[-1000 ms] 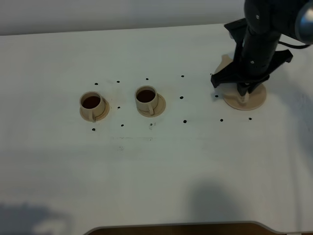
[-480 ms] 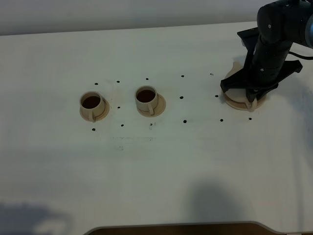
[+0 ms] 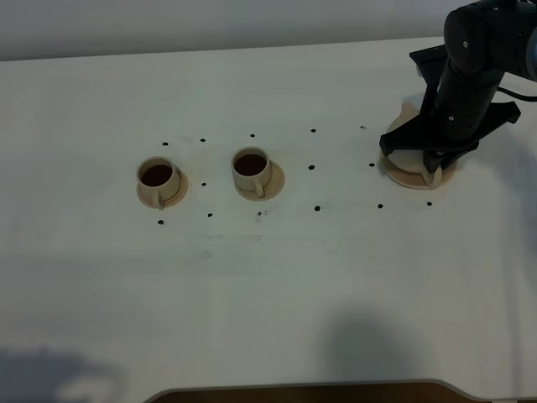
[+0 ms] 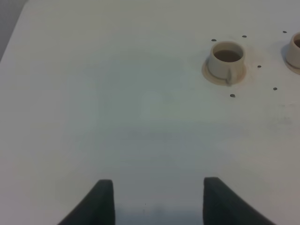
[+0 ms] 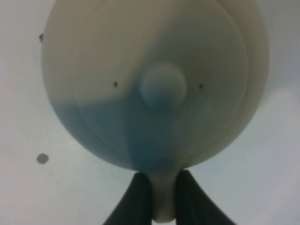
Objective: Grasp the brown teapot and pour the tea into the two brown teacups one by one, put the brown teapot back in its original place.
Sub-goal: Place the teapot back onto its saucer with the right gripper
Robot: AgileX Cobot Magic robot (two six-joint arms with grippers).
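The brown teapot (image 5: 159,84) fills the right wrist view from above, with its lid knob in the middle. My right gripper (image 5: 163,187) is shut on its loop handle. In the high view my right gripper (image 3: 432,164) hides most of the teapot (image 3: 407,112), which is over the large round saucer (image 3: 401,177) at the right. I cannot tell whether it rests on the saucer. The two brown teacups (image 3: 158,177) (image 3: 252,167) stand on their saucers left of centre, both holding dark tea. My left gripper (image 4: 154,201) is open and empty over bare table, well short of the left cup (image 4: 227,58).
The white table (image 3: 268,277) carries several small black dots around the cups and saucer. Its front edge (image 3: 302,388) runs along the bottom of the high view. The second cup (image 4: 295,49) shows at the edge of the left wrist view.
My right arm has moved to the right and come down with the teapot over the large saucer. It has barely moved in the last half second. The cups and left gripper have not moved.
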